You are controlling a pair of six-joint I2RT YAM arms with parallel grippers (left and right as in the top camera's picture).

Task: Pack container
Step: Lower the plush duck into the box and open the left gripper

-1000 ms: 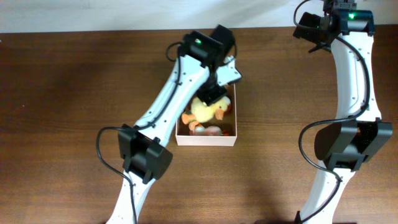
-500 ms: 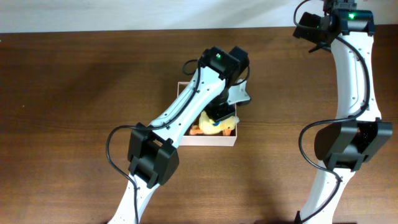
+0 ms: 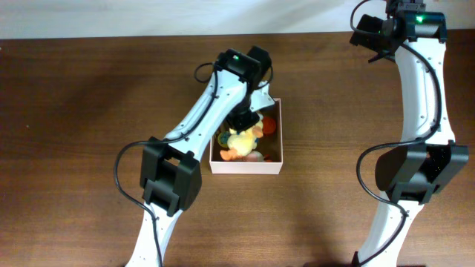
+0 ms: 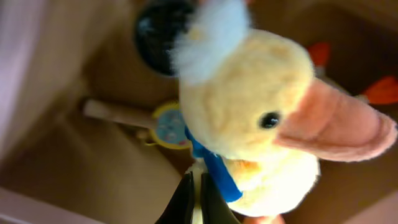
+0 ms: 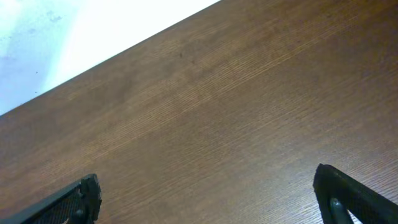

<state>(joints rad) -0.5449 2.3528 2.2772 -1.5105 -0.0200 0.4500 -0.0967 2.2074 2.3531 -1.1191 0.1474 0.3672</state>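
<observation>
The left gripper (image 3: 249,117) hangs low inside the square, shallow cardboard container (image 3: 245,167), white outside and tan inside, which sits near the middle of the dark brown wooden table (image 3: 74,111). In the left wrist view its jaws are pinched almost together, seemingly on a fold of the yellow plush duck (image 4: 249,106) with a peach bill and a blue neck ribbon. The duck lies directly below and against the fingertips, already within the box walls, with its body running roughly along the gripper's line of reach. Beside it lie a black round toy (image 4: 163,28), a small stick with a yellow disc (image 4: 165,124) and orange pieces (image 4: 380,90). So the coming release needs only a short drop. The right gripper (image 5: 208,193) is spread wide over bare wood, holding nothing, well apart to the right, so of the 2 arms the left is far nearer
</observation>
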